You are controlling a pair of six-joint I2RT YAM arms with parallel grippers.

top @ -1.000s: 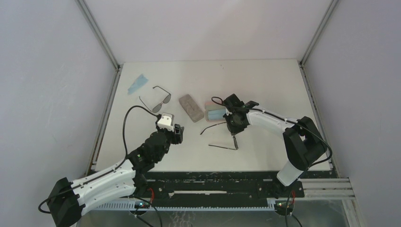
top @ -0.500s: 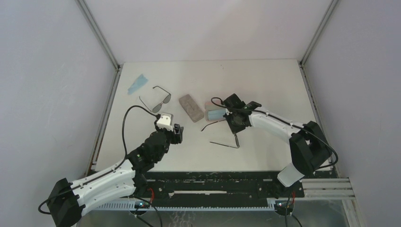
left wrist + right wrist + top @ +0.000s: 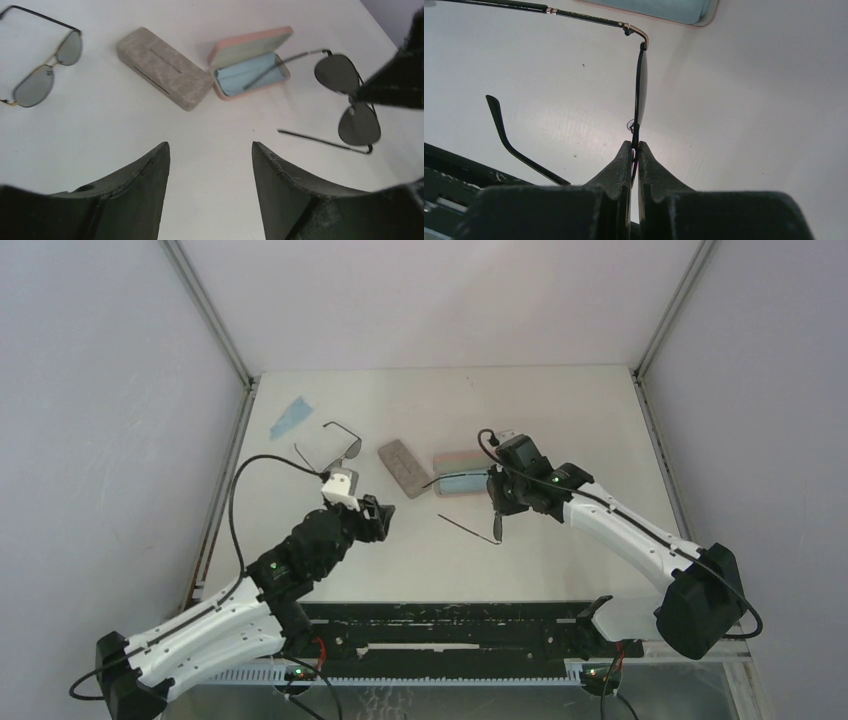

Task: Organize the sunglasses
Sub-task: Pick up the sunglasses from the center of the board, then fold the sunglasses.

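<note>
Since a second ago: the right arm swung its elbow out to the right and carried the held sunglasses (image 3: 496, 527) (image 3: 357, 125) (image 3: 639, 80) farther up the table (image 3: 560, 410), toward the pink case (image 3: 462, 472) (image 3: 250, 62). The left arm crept forward and a bit left.

Left gripper (image 3: 380, 518) (image 3: 210, 155): nearest the bases, left of centre, jaws spread fairly wide with nothing between them, only bare table below.

Right gripper (image 3: 497, 502) (image 3: 634, 148): fingers pinched tight on the bridge of the held sunglasses, between the two dark lenses. The frame hangs edge-on and upright from the fingertips. One temple sticks out toward the left arm. The other reaches over the blue lining of the pink case, which lies open just left of the gripper. Can't tell whether the lower lens touches the table.

Grey case (image 3: 404, 468) (image 3: 162, 67): closed, just left of the pink case, lying at an angle.

Other sunglasses (image 3: 335, 447) (image 3: 45, 75): farther left, temples unfolded, flat on the table, well apart from both grippers.

Blue cloth (image 3: 291, 417): beyond that pair, near the far-left edge.
</note>
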